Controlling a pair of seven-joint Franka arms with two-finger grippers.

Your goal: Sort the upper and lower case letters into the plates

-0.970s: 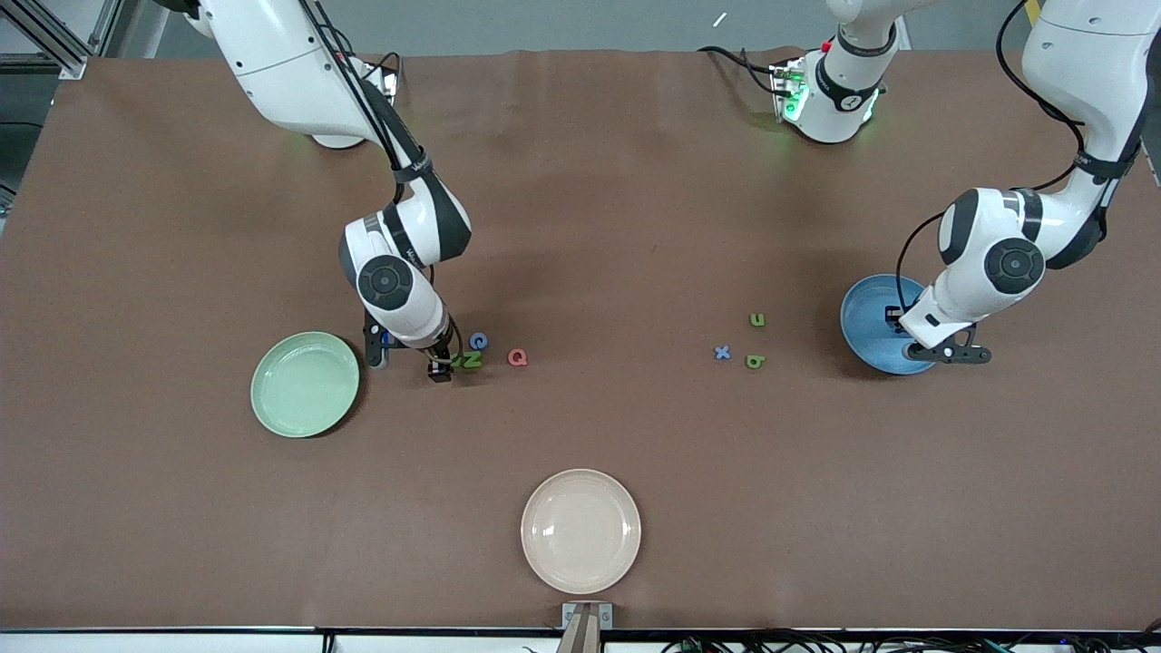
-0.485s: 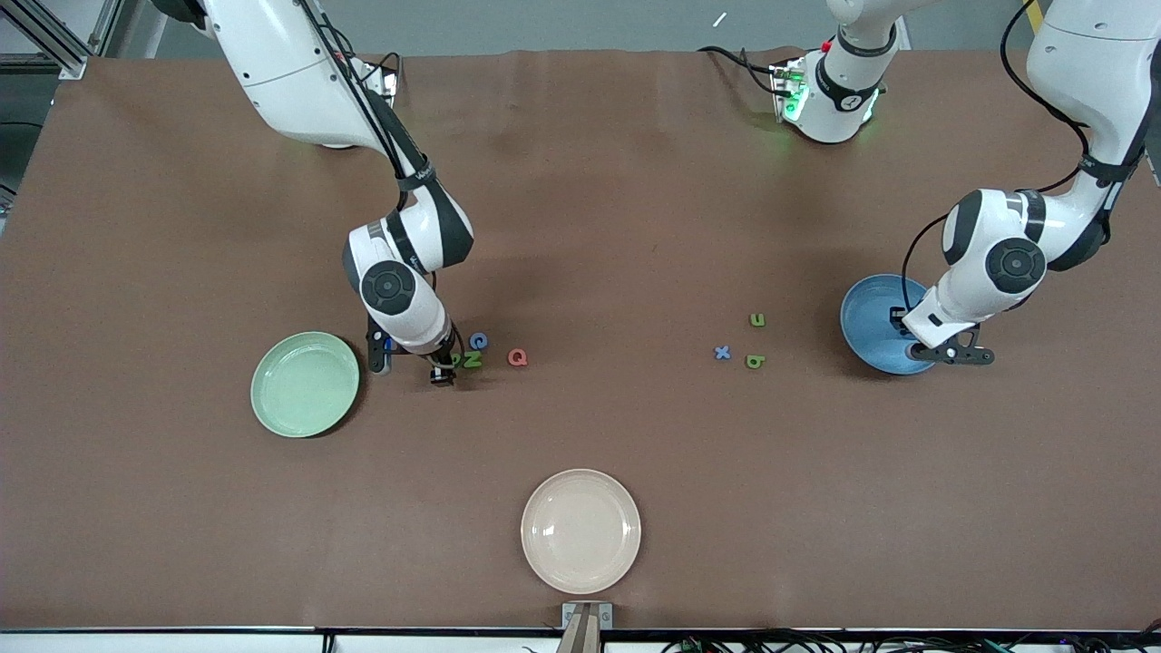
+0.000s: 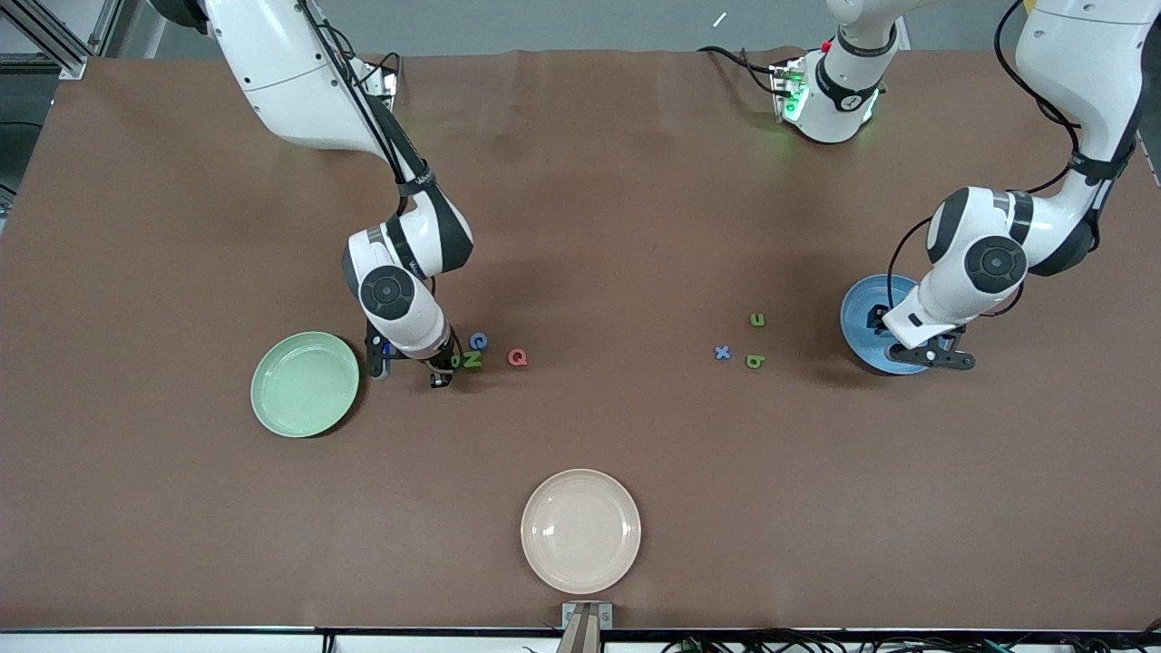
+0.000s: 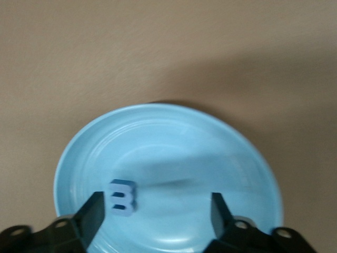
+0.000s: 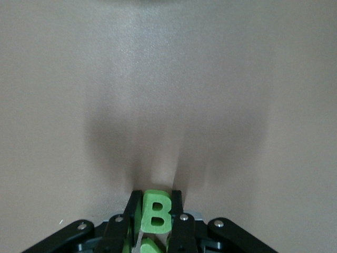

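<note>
Front view: mint green plate (image 3: pixel 305 384) sat toward the right arm's end of the table, nothing in it. Sky blue plate (image 3: pixel 873 324) sat toward the left arm's end, partly covered by the left gripper (image 3: pixel 893 337) low over it. Cream plate (image 3: pixel 580 531) lay nearest the camera, bare. Right gripper (image 3: pixel 442 370) was down at the table beside a green N (image 3: pixel 473 360), with a blue letter (image 3: pixel 478 341) and a red Q (image 3: pixel 517 357) close by. Blue x (image 3: pixel 722 353) and two green letters (image 3: pixel 756 361) lay between the arms, near the blue plate.

Left wrist view: fingers (image 4: pixel 93 213) stood wide apart over the blue plate (image 4: pixel 168 132); a small blue letter (image 4: pixel 122 197) lay inside it, loose.

Right wrist view: fingers (image 5: pixel 176 211) were clamped on a green B (image 5: pixel 156 212), just off the table surface (image 5: pixel 168 79).
</note>
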